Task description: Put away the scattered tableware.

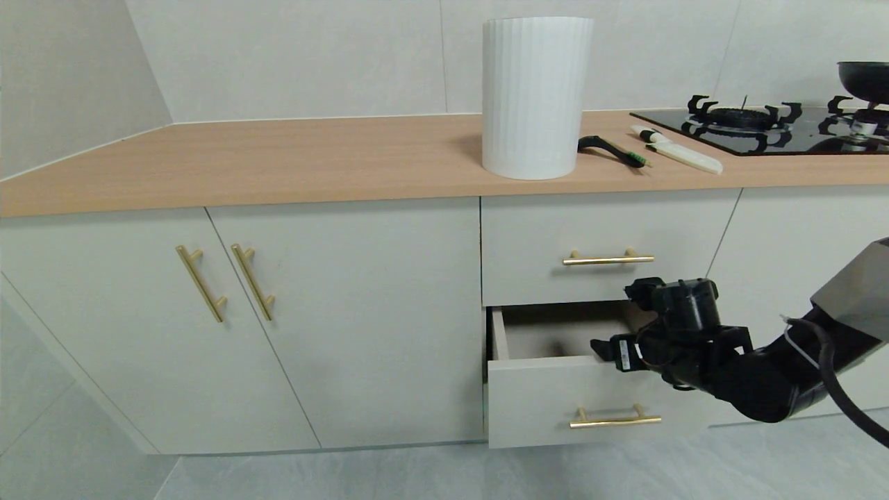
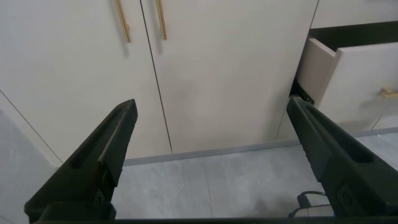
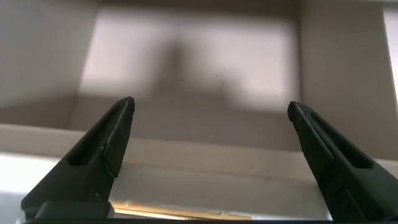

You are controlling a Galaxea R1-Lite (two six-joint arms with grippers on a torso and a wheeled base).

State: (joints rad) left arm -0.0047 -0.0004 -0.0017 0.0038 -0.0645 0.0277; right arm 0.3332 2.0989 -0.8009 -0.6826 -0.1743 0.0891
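On the head view, the scattered tableware lies at the far right of the worktop (image 1: 278,160), between a tall white ribbed canister (image 1: 535,97) and the hob (image 1: 757,128). There is a black-handled tool (image 1: 611,148) with a green-marked tip and, just right of it, a white knife (image 1: 679,155). Both look light, stiff and slim, and they lie flat on the wood. I judge a pinch across the handle the best hold, since the knife's smooth handle may be slippery and its blade end is best left alone. Whether that blade is bare or sheathed is too small to tell, and I cannot make out what the black tool is. Below the worktop the lower drawer (image 1: 542,378) stands pulled out. The right pincer (image 1: 620,318) hangs at its open top toward the right side, released and holding nothing, and its arm hides the drawer's right part. In the left wrist view the left pincer (image 2: 211,102) is spread wide and empty, low before the cupboard doors (image 2: 217,74) and above the floor (image 2: 205,180). In the right wrist view the right pincer's fingers (image 3: 106,143) are splayed with nothing between them and face into the drawer. The drawer's bottom is mostly lit, with a blurred shadow across it, and its near corners are cut off.
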